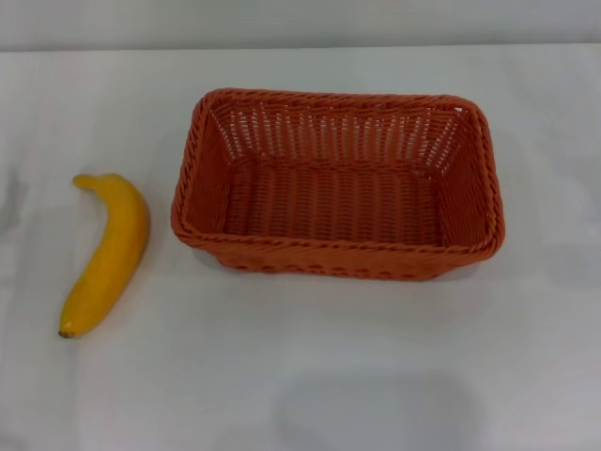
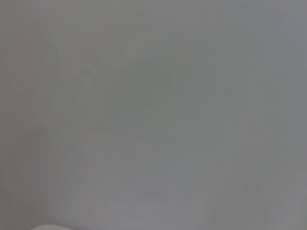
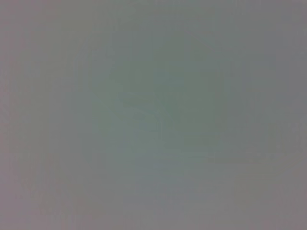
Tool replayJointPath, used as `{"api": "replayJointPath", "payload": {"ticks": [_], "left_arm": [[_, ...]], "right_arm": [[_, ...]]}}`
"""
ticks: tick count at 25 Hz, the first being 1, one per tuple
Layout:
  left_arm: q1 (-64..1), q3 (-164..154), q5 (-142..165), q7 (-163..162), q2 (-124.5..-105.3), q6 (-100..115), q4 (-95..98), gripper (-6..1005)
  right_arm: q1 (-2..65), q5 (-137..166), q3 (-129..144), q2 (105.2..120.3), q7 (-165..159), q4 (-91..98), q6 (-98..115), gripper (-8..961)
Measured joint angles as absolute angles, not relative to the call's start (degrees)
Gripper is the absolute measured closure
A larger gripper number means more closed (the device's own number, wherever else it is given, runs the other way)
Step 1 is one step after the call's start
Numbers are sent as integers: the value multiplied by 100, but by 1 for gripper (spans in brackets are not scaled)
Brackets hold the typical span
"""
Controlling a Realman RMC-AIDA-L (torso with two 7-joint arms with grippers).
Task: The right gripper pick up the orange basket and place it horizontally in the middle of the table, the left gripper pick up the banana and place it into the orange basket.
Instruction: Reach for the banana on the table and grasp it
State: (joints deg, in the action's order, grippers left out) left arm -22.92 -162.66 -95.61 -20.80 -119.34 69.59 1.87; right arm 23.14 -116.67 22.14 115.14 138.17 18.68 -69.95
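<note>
The orange basket [image 1: 338, 183] stands upright and empty in the middle of the white table [image 1: 300, 376], its long side running left to right. The banana [image 1: 106, 254] lies on the table to the left of the basket, apart from it, with its dark tip toward the front. Neither gripper shows in the head view. Both wrist views hold only a plain grey surface, with none of the task's things in them.
The table's far edge [image 1: 300, 47] meets a pale wall behind the basket.
</note>
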Motion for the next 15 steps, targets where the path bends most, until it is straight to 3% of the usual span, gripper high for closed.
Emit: {"api": "replayJointPath", "payload": {"ticks": [15], "left_arm": [[-2275,-16265,-8898,-3593,-11868,6989,35,108]], "right_arm": [[2519,-12698,2215,11549,15674,679,-6724,81]]}}
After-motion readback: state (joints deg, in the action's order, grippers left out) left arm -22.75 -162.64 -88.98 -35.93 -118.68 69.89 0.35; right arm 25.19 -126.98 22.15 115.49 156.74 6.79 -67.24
